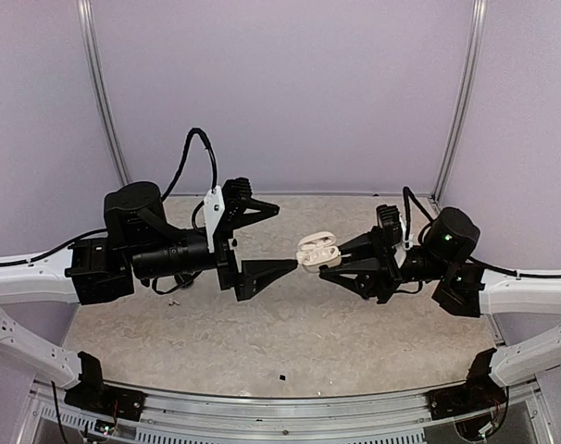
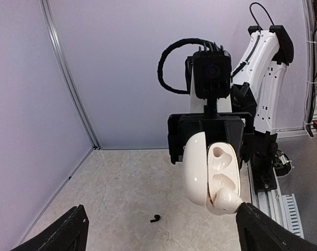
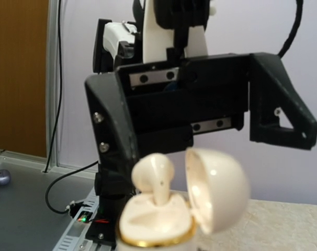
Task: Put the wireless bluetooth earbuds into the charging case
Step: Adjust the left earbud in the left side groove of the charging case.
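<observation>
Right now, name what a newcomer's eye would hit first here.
The glossy white clamshell charging case, lid open, held mid-air by the right jaws, with a white plastic earbud sticking up out of it. Then the tiny black scrap lying on the tabletop near the front edge.

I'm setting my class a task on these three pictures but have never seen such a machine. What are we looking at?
Two robot arms are bolted to a table. One picture looks down from above; the other two come from cameras on each wrist. The right hand holds an open white case in the air, with a white earbud standing in it. The left hand faces it, open. On the table lies one tiny black bit.
</observation>
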